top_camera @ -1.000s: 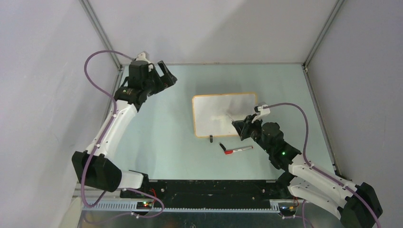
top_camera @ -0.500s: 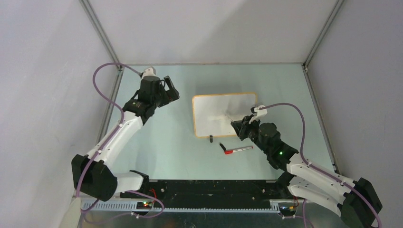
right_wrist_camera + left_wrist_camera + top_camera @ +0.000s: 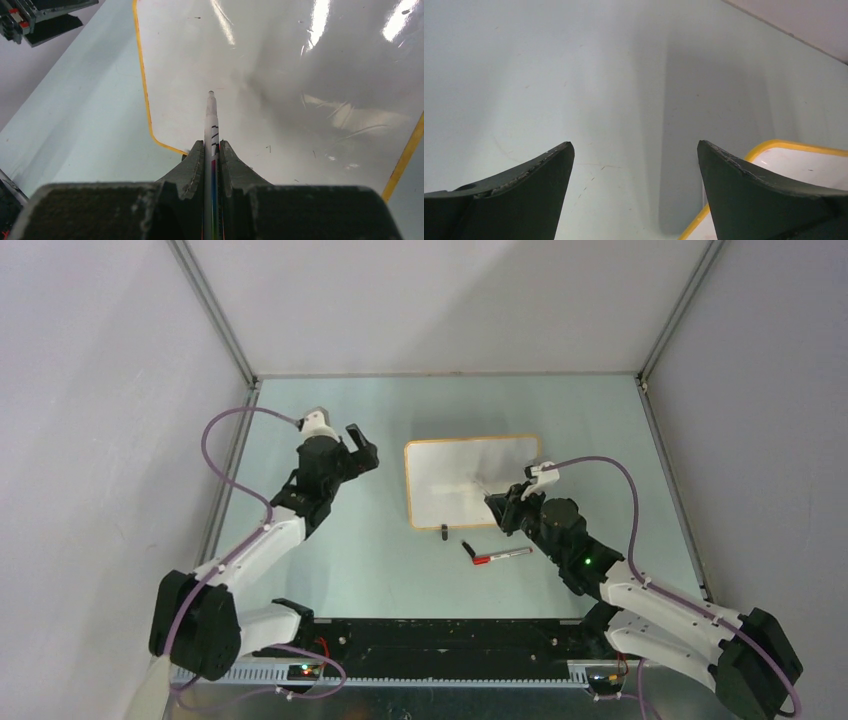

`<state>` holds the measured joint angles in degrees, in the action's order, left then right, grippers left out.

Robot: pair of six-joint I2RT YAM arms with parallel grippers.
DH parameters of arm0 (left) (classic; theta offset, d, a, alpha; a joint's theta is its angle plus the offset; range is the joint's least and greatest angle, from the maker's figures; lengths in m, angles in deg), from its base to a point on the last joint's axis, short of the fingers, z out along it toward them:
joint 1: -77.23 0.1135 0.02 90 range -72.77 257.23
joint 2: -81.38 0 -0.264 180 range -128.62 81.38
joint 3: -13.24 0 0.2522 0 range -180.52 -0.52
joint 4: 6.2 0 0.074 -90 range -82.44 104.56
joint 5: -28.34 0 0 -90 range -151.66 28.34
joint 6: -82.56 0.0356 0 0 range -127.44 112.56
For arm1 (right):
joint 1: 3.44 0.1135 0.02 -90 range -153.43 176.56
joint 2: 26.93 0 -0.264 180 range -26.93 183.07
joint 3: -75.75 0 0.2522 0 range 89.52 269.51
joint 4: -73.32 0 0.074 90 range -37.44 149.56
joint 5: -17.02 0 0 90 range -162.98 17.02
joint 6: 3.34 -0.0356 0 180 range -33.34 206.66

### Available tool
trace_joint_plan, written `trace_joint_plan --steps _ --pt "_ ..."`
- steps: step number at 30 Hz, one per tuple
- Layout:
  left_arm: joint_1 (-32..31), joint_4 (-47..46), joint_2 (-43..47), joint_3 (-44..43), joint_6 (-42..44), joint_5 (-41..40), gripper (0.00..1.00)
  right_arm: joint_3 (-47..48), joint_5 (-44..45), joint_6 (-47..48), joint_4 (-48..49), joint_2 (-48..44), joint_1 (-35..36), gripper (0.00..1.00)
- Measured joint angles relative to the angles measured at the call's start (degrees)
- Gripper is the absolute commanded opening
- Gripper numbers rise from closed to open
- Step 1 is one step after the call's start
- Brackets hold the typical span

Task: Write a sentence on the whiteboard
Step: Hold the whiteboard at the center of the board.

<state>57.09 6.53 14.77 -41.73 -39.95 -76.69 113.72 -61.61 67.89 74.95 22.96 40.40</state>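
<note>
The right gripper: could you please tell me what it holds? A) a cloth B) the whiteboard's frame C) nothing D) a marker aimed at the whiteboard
D: the right gripper is shut on a marker whose tip points over the whiteboard.

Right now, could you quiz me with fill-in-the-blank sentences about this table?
1. The right gripper is shut on a ____.
2. The left gripper hangs ____, holding nothing.
3. A spare marker with a ____ end lies on the table near the whiteboard.
Missing words: marker, open, red.
</note>
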Motion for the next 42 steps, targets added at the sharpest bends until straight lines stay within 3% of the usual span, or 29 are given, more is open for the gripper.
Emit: trace_joint_plan --steps 7,12,28,36,42 --pt "-0.1 -7.0 -5.9 -0.3 3.1 6.1 0.99 0.0 0.2 0.8 0.0 0.4 0.5 0.00" --pt "-0.1 -10.5 -4.0 2.4 4.5 6.2 0.98 0.0 0.7 1.7 0.0 0.5 1.5 0.00" --pt "-0.1 -11.9 -4.6 3.4 2.5 6.1 0.99 0.0 2.8 3.4 0.6 2.5 2.2 0.00" --pt "-0.1 -18.9 -2.8 7.1 2.9 12.2 0.99 0.0 2.7 3.6 0.9 2.8 2.3 0.00" --pt "-0.1 -23.8 -4.8 7.0 3.0 19.6 0.92 0.0 2.3 3.6 1.3 2.8 2.3 0.00"
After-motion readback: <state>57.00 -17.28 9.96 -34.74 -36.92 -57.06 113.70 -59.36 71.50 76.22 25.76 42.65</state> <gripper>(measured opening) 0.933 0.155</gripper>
